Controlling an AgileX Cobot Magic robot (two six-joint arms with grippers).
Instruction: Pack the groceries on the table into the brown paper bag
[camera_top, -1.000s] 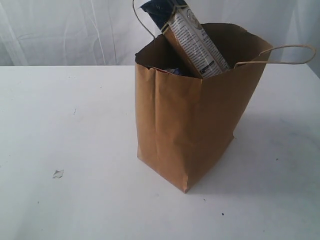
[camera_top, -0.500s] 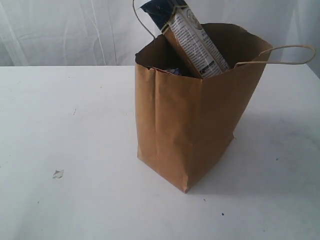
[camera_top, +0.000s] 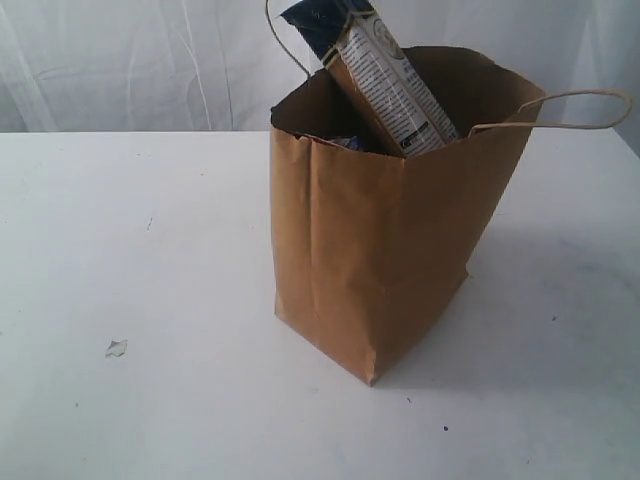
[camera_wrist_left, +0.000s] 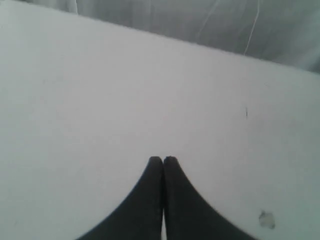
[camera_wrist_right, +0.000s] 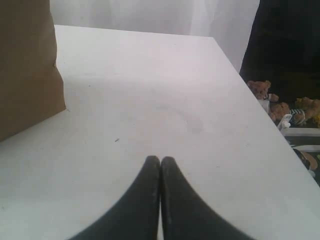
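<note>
1. A large white table (camera_top: 150, 250) with a plain matte top fills the scene. No loose groceries show on it in any view.
2. A tall brown paper bag (camera_top: 370, 250) stands upright on the table, right of centre in the exterior view, mouth open. Its thin paper walls look soft and easily creased. Loaded, it is probably bottom-heavy, so lifting by both twisted loop handles (camera_top: 570, 110) together, or supporting the base, seems safest.
3. A long dark-blue-and-cream packet (camera_top: 390, 85) leans tilted inside the bag, with its upper end poking above the rim. It looks light and fairly stiff, and that exposed end is the natural place to pinch. A bluish item shows just below the rim, too hidden to name.
4. The left gripper (camera_wrist_left: 163, 160) hangs over bare table, its dark fingers pressed together and empty.
5. The right gripper (camera_wrist_right: 160, 160) is likewise pressed together and empty, with the bag well apart from it.
6. A small greyish flat mark or scrap shows on the table, well apart from the bag.
</note>
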